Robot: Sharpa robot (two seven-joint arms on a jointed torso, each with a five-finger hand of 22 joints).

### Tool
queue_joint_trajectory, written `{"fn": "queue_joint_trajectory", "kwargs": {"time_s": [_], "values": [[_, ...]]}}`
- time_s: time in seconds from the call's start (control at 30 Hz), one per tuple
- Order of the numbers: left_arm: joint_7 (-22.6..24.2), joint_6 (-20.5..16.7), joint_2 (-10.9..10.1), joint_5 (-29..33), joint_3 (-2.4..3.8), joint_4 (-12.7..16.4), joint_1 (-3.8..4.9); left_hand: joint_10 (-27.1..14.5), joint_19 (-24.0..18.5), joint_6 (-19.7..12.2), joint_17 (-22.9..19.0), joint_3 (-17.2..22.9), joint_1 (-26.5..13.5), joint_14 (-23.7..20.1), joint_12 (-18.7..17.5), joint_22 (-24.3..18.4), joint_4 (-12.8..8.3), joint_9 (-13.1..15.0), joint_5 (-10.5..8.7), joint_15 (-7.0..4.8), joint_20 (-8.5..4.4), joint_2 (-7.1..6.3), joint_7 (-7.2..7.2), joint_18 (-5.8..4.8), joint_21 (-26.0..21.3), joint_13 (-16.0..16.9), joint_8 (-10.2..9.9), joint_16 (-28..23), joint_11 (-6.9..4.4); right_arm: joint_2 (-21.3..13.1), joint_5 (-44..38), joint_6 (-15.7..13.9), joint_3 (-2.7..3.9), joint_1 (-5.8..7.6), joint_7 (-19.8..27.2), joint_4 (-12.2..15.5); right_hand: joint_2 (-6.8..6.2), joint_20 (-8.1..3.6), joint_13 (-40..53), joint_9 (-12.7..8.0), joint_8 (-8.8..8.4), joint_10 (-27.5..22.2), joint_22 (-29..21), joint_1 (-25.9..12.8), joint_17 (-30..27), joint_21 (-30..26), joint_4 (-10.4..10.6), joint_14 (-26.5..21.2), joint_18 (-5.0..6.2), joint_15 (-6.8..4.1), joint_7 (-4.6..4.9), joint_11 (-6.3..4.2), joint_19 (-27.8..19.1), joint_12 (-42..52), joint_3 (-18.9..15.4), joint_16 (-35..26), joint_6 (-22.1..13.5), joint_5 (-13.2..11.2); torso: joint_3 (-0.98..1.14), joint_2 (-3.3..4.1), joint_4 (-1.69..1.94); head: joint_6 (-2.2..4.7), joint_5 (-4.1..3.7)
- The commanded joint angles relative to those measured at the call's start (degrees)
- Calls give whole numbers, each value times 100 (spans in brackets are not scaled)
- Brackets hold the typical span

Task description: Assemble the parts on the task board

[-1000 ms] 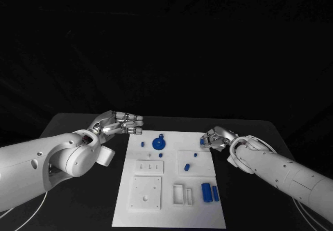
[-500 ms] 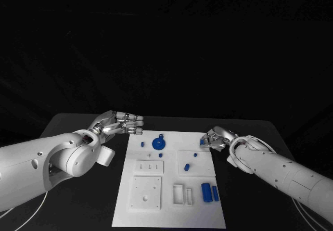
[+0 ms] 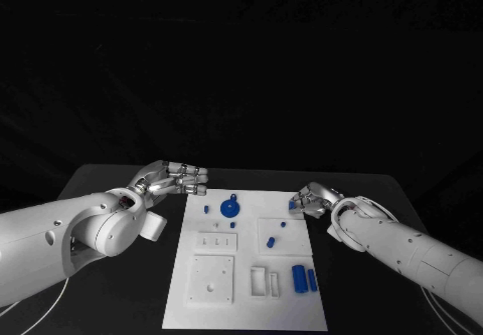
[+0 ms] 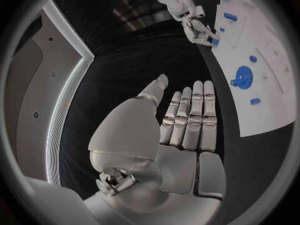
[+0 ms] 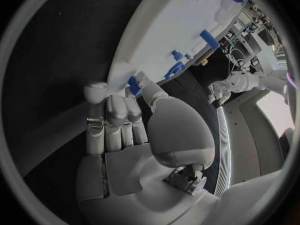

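Black table (image 3: 111,183) against a dark backdrop

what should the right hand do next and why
Probably lift the small blue part slightly and carry it inward over the task board. The right hand sits at the board's far right edge, fingers seemingly pinching that piece, while the left hand waits open beside the board.

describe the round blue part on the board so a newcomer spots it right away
Start at the white task board mid-table and go to its far end, between the two hands. The round blue part lies there, left of centre: a disc, wider than the small blue pegs beside it.
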Motion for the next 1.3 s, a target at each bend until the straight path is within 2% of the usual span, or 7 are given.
{"fn": "queue_joint_trajectory", "kwargs": {"time_s": [0.03,0.4,0.73,0.8,0.93,1.07,1.3], "values": [[14,82,6,-33,6,28,3,-1,-3,37,-4,26,23,-1,7,3,15,-2,1,-26,12,18,15,-14,42,7,3,1,4,-12,-32,-310,1,-2,-26,111,65,-54,7,53,31,39,393,4,13,28,-47,22,-56,-34,-136,2,264,8,7,27,390,-2,3,-3,-14,6,4],[-404,53,157,-192,11,-150,5,812,564,518,213,130,-179,949,7,226,183,2,-63,-434,-366,39,-184,-83,525,7,15,499,-309,-242,-372,-160,39,85,-628,1058,26,-44,-6,43,29,9,381,-36,17,-4,-74,26,-6,-30,-139,-10,266,-37,-39,8,357,5,4,-159,-137,49,78],[-1368,317,605,-505,12,-759,30,2360,891,1152,1783,-255,-621,1177,247,1082,666,195,-92,-976,-981,-99,-518,-396,1867,134,42,2996,-836,-261,-1013,121,46,178,-1297,1968,-8,-34,11,38,27,21,379,-52,33,12,-75,37,13,-29,-139,-9,274,-25,-6,6,349,15,12,-393,-210,-20,244],[-1575,396,714,-636,10,-872,32,2241,529,1158,2565,-462,-973,567,736,1626,778,742,485,-1042,-1035,-121,-583,-434,2556,495,19,4318,-954,-214,-1149,156,46,185,-1434,2139,-19,-32,11,39,28,19,378,-58,36,12,-70,42,15,-28,-138,-10,275,-31,11,5,351,20,8,-431,-232,-35,280],[-1788,476,841,-840,6,-999,34,1910,123,1005,2580,-440,-1214,335,1484,2128,987,1742,411,-1056,-1068,-224,-622,-397,3137,1054,287,4910,-918,-123,-1286,183,45,189,-1580,2292,-46,-30,12,38,28,18,375,-72,38,8,-58,42,18,-27,-136,-9,273,-37,47,-5,344,54,9,-459,-242,-74,293],[-1950,426,976,-1065,-4,-1123,33,1372,-76,493,2308,-281,-1370,146,2271,2367,1111,2965,790,-1043,-1044,-327,-623,-358,3362,1547,798,5344,-897,-3,-1395,198,44,190,-1725,2394,-60,-29,6,37,25,11,371,-86,38,3,-41,43,20,-26,-134,-9,274,-52,74,-16,332,60,12,-495,-241,-106,304],[-2223,461,1118,-1316,-68,-1242,32,1182,-168,453,2023,-187,-1422,-5,2604,2475,1300,3156,783,-1018,-1013,-440,-610,-345,3423,1590,730,5689,-884,168,-1499,206,41,190,-1912,2444,-74,-29,4,35,25,7,368,-101,41,0,-21,47,23,-26,-128,-8,276,-58,90,-19,299,120,10,-531,-237,-160,301]]}}
